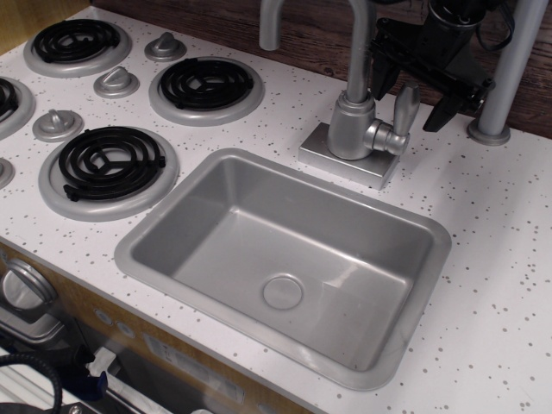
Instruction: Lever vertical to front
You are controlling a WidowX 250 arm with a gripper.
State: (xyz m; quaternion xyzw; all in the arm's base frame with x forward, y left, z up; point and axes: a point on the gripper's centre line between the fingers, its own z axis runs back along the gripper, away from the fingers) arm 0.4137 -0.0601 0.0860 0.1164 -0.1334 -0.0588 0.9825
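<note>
The lever (404, 107) is a small matte-silver paddle standing upright on a round side stub of the grey tap body (352, 129), behind the sink. My black gripper (409, 105) hangs just above and behind it, at the top right of the view. Its jaws are open and empty. One finger (382, 79) shows to the left of the paddle and the other finger (447, 105) to its right, neither touching it. The gripper's upper part is cut off by the top edge.
The tall curved spout pipe (357, 43) rises from the tap. A grey post (511, 69) stands right of the gripper. The grey sink basin (285, 259) lies in front. Black stove burners (207, 84) and silver knobs (116, 82) are at the left.
</note>
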